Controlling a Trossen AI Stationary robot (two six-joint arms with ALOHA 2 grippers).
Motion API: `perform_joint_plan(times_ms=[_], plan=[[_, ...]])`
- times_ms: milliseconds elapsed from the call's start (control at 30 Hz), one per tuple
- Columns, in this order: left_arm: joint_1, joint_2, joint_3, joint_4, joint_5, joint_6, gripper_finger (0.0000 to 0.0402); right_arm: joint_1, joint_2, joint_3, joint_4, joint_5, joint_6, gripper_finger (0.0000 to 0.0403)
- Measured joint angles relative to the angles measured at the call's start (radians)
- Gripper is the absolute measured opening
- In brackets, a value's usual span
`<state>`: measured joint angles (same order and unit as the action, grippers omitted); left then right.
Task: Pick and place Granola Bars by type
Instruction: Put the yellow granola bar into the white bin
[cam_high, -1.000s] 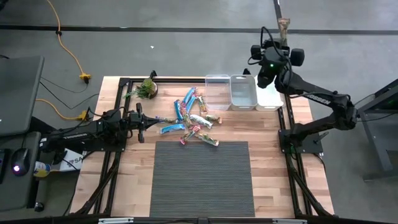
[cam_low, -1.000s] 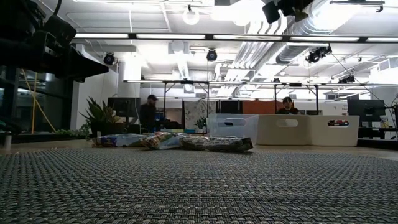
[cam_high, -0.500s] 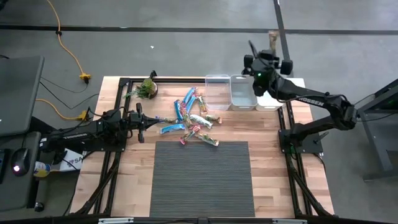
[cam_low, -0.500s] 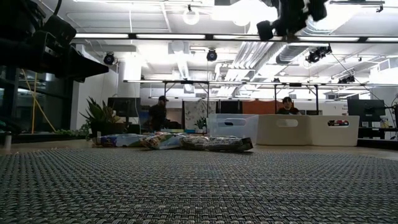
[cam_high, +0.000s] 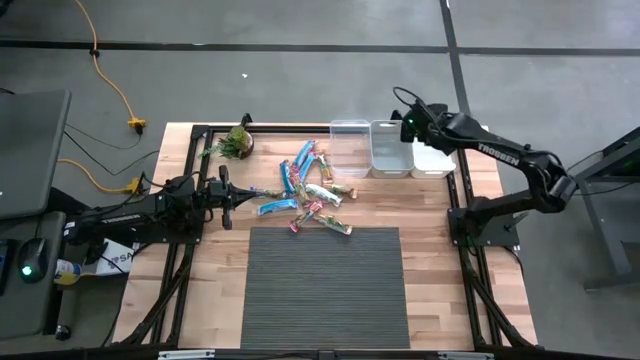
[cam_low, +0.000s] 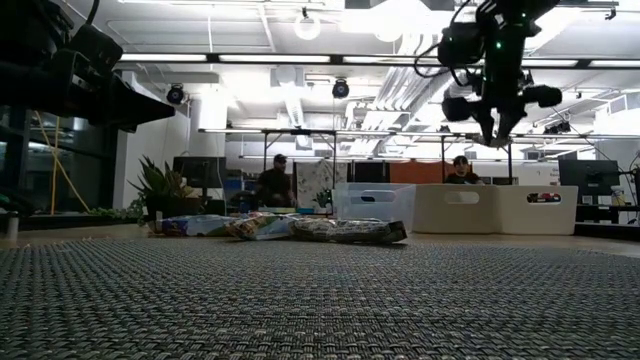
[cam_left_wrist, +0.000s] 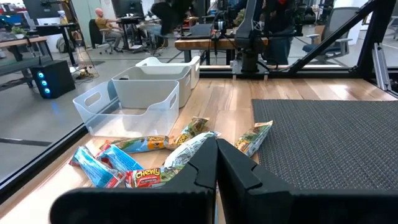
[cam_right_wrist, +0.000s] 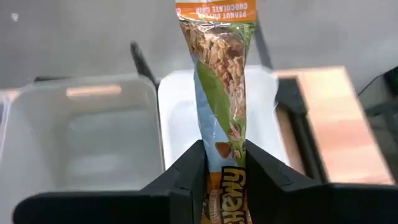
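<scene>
I am holding one granola bar clamped in my right gripper, above the row of bins. The bins are looking empty, so sorting is barely starting: the pile of bars is lying beside the bins. My left gripper, closed and empty, is waiting beside that pile.

The high view looks straight down on the whole table. The low view sits at mat level, facing the bins at twelve o'clock. Both wrist views look closely past their fingers; all four share the bins.
</scene>
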<state>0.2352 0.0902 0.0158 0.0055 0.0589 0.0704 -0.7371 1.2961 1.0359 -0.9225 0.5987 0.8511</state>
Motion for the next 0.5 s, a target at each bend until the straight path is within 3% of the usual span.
perform_joint_plan(times_ms=[267,500], plan=[[0.0,0.0,0.0,0.0,0.0,0.0,0.0001,-0.051,0.0,-0.106,0.038,-0.123,0.056,0.0076],[0.0,0.0,0.0,0.0,0.0,0.0,0.0001,-0.099,0.0,-0.26,0.197,-0.214,0.06,0.0076]])
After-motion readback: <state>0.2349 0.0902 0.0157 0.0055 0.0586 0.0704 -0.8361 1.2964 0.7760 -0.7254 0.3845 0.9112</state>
